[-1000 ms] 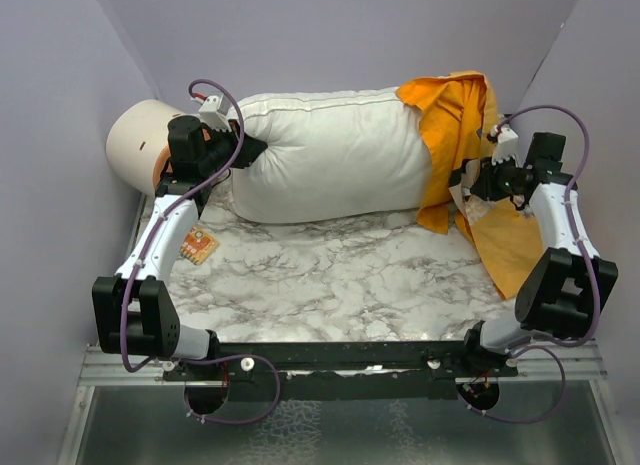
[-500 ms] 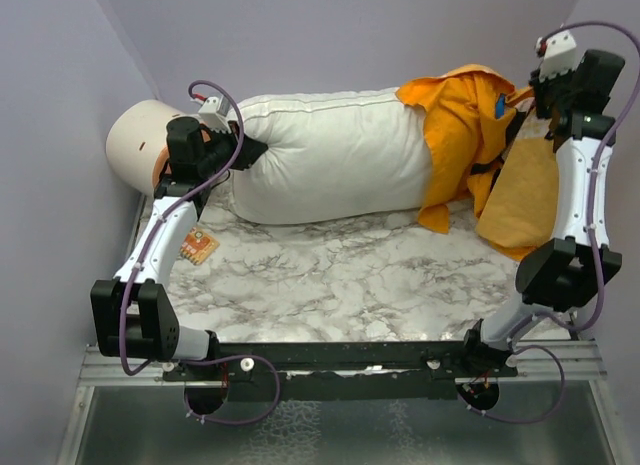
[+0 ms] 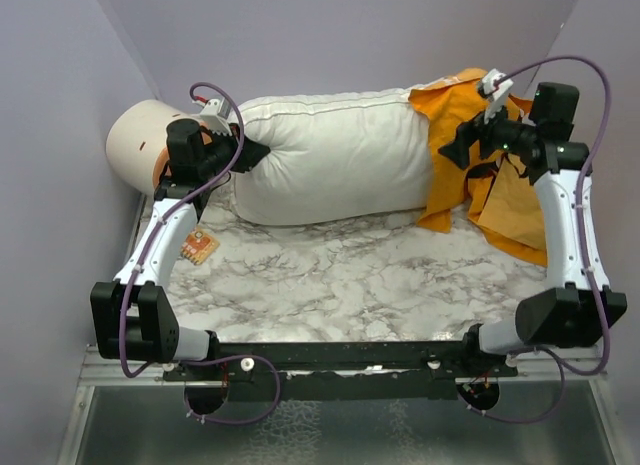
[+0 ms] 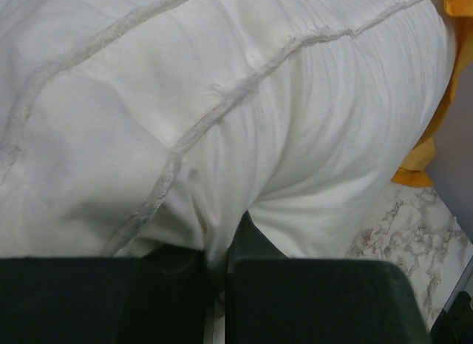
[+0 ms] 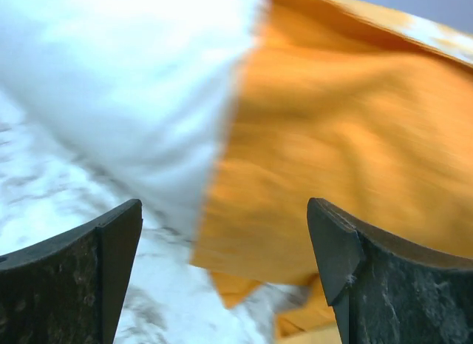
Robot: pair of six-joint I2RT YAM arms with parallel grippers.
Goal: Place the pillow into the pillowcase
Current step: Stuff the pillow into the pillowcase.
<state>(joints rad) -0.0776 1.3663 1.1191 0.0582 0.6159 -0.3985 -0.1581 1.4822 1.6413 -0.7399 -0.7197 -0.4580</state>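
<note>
We see the pillow (image 3: 330, 157) lying lengthwise across the far side of the marble tabletop (image 3: 350, 275), plump and white with raised seams running along it. Its right end is tucked inside the pillowcase (image 3: 452, 190), an orange-yellow cloth that bunches around that end and spills in loose folds onto the table to the right; most of the pillow is uncovered. The left gripper (image 3: 246, 153) is at the pillow's left end, and in the left wrist view its two dark fingers (image 4: 310, 299) are pressed together with a fold of white fabric pinched between them. The right gripper (image 3: 448, 151) hangs above the line where orange cloth meets white pillow; in the right wrist view its fingers (image 5: 103, 248) stand wide apart with nothing between them, the cloth and pillow blurred beneath. A cream cylinder (image 3: 135, 145) rests against the left wall, just behind the left arm. A small orange packet (image 3: 198, 246) lies on the marble near that arm.
</note>
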